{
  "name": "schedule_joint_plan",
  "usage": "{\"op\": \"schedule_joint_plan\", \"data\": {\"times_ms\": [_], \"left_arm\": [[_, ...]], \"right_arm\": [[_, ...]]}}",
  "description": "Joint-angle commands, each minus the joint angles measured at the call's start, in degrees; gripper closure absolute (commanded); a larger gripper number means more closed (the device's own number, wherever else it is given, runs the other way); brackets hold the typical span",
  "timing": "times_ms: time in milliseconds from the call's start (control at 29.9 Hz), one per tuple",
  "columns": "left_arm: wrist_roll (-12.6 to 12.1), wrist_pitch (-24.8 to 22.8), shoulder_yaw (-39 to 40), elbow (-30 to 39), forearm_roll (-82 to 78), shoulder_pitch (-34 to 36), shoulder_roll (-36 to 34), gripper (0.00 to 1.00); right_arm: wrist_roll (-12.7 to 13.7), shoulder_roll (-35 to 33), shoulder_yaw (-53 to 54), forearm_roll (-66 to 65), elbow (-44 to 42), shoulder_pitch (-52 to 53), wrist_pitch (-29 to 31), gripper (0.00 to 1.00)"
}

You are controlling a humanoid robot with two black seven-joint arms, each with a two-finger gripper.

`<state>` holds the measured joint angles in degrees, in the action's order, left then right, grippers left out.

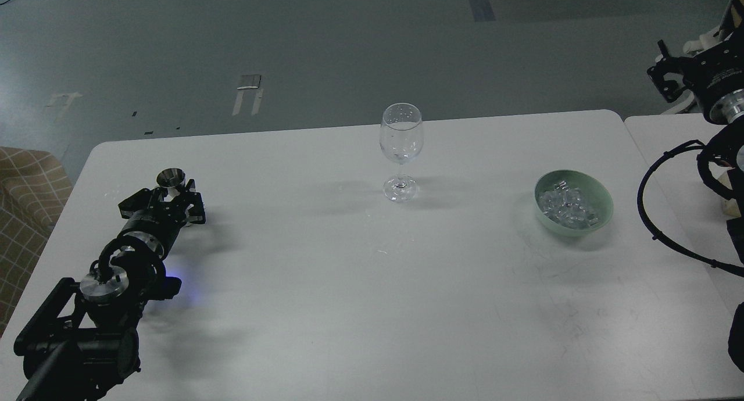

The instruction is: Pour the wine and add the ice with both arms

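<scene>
A clear stemmed wine glass (401, 148) stands upright at the far middle of the white table (349, 285). A pale green bowl (601, 212) on the right holds a heap of clear ice cubes (567, 208). My left arm lies low over the table's left side. Its gripper (174, 193) sits right in front of a small metal cup (170, 177); I cannot tell whether the dark fingers touch the cup. My right gripper (662, 75) hangs high at the right edge, off the table, far from the bowl. It is too dark to read.
A second white table (668, 133) butts against the right side. A looped black cable (654, 215) of the right arm hangs over that seam. A checked chair (26, 197) stands at the left edge. Grey floor lies beyond the table.
</scene>
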<state>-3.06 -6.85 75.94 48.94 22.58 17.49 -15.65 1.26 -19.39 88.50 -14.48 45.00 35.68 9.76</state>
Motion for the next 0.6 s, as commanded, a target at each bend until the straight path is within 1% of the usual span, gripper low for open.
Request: {"op": "schedule_joint_plan", "data": {"times_ms": [0, 568], "left_arm": [[0.0, 0.0, 0.0, 0.0, 0.0, 0.0, 0.0, 0.61], [0.2, 0.4, 0.6, 1.9, -0.1, 0.8, -0.2, 0.61]], "right_arm": [[0.0, 0.0, 0.0, 0.0, 0.0, 0.0, 0.0, 0.0], [0.1, 0.0, 0.0, 0.1, 0.1, 0.2, 0.0, 0.0]]}}
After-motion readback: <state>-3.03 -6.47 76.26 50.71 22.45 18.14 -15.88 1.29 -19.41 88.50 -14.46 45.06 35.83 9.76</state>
